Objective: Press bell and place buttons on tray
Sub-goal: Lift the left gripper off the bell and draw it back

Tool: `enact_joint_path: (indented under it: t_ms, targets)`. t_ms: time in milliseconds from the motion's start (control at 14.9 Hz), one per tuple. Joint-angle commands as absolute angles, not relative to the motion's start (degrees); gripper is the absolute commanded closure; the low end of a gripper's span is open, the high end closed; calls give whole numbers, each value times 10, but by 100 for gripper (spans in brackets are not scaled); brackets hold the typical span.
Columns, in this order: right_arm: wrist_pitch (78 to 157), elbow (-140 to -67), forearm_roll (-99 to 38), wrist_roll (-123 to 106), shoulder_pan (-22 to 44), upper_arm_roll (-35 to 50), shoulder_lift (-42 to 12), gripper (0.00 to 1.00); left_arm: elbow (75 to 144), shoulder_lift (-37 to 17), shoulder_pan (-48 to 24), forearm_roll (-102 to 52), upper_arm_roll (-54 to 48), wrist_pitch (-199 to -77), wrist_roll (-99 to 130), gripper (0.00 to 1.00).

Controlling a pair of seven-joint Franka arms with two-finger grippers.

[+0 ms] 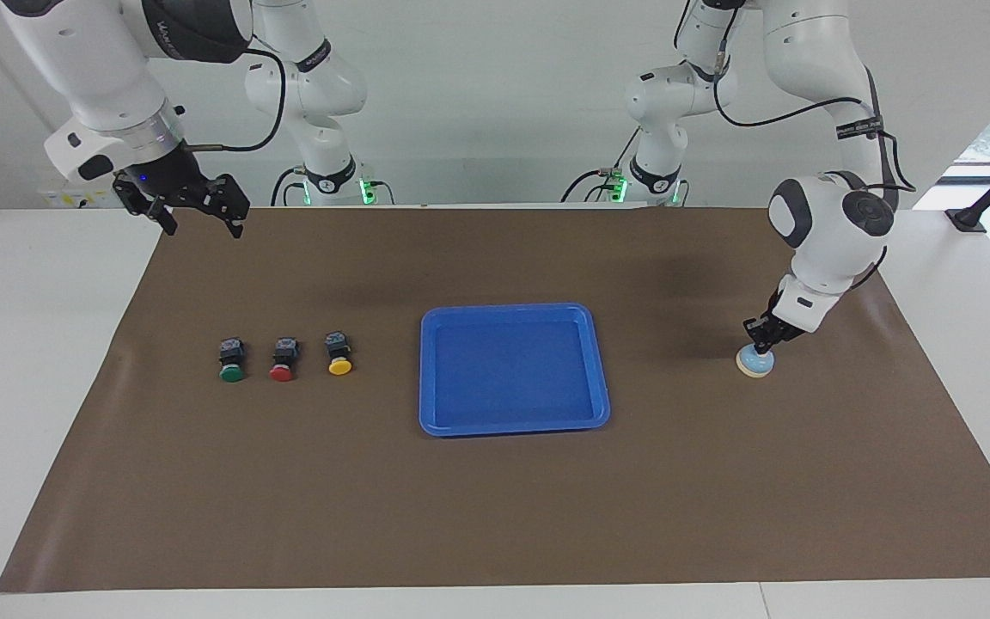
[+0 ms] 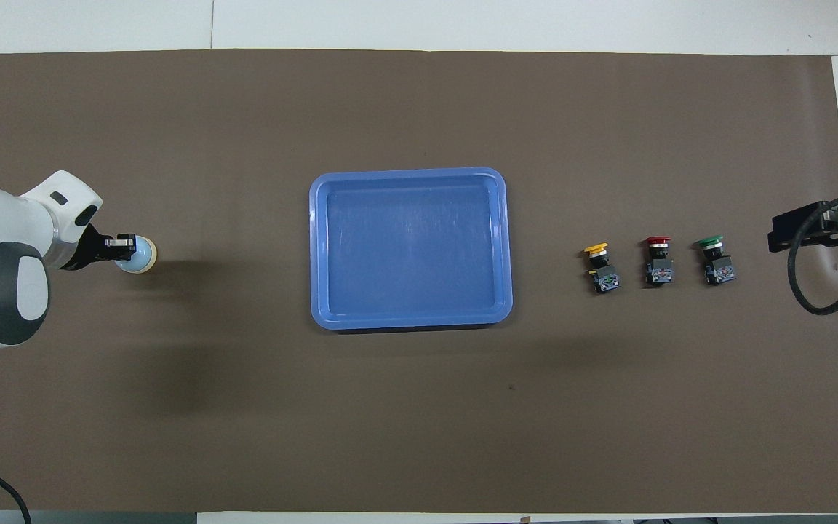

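At the right of the facing view the left gripper [image 1: 760, 347], fingers closed and holding nothing, touches the top of the bell [image 1: 755, 362]. At upper left the right gripper [image 1: 203, 222] hangs open and empty. The green button [image 1: 231, 360], red button [image 1: 283, 359] and yellow button [image 1: 339, 354] sit mid-left beside the tray [image 1: 512, 425], centre.

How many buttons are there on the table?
3, in a row on the mat beside the tray: yellow button closest to it, red button in the middle, green button last. None look hidden.

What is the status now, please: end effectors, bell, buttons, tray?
Left end effector shut, tips down on bell. Right end effector open, waiting above the mat's edge. Three buttons in a row beside empty tray. Nothing in the way.
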State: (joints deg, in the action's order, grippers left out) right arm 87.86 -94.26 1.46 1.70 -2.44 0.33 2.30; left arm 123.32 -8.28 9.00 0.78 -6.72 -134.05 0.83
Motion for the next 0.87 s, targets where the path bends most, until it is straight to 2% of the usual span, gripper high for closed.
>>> enact_joint_path:
  t_ms: [0, 269, 336, 404, 471, 807]
  targets:
    - [871, -947, 13, 6, -31, 8, 30, 0, 1234, -100, 98, 12, -68, -1341, 1, 100]
    - [871, -947, 13, 6, -31, 8, 30, 0, 1090, -98, 96, 12, -69, -1138, 1, 100]
    - [871, -947, 13, 6, -31, 8, 30, 0, 1071, -95, 95, 13, -69, -1104, 1, 89]
    - [871, -947, 12, 6, -31, 8, 30, 0, 1064, -88, 91, 13, -69, -1086, 1, 52]
    - [871, -947, 13, 6, -31, 8, 30, 0, 1063, -76, 88, 13, -69, -1072, 6, 1]
    - [871, -947, 13, 6, -31, 8, 30, 0, 1063, -4, 88, 12, -70, -1009, 7, 0]
